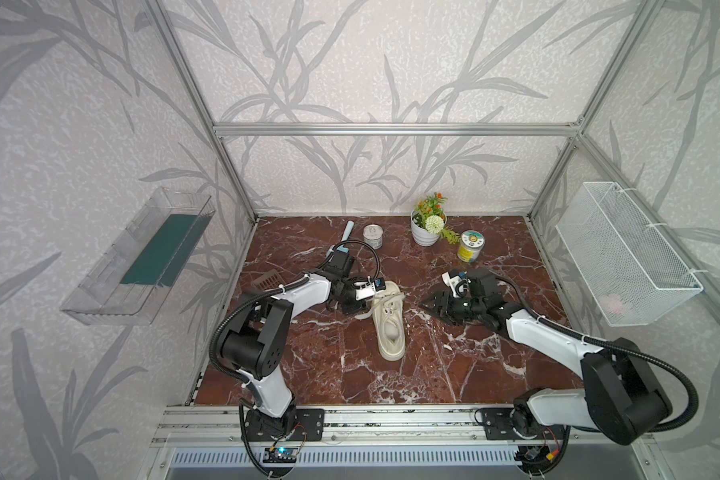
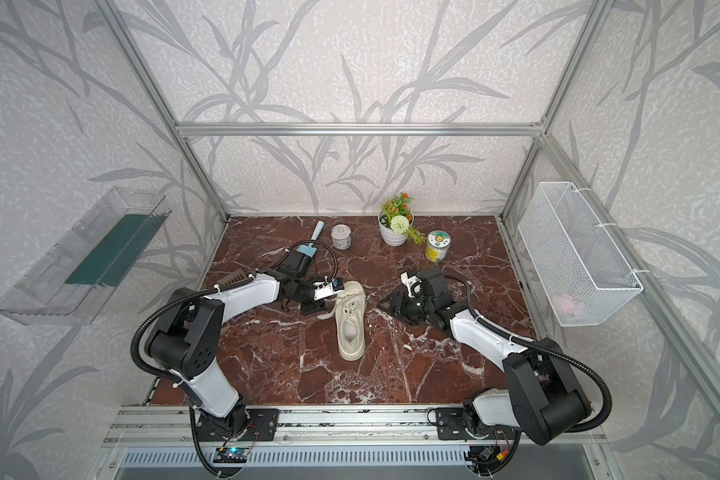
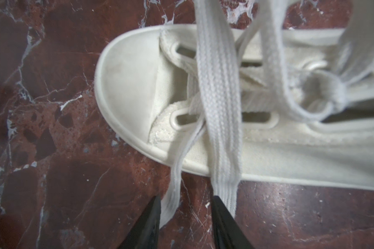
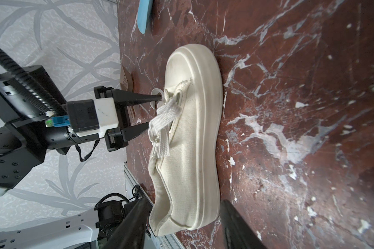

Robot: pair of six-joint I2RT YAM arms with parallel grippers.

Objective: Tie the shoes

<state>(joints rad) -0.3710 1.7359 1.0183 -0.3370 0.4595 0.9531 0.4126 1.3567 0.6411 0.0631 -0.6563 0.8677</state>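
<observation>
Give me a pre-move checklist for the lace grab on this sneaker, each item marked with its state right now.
1. Lace strand between the left gripper fingers: ok, it runs through the gap.
2. Left fingers closed on that strand: not ok, they stand apart.
3. Right gripper free: ok, open, empty, apart from the shoe.
4. Shoe upright, sole on the table: ok.
5. Knot formed: cannot tell, the laces are loosely bunched.
</observation>
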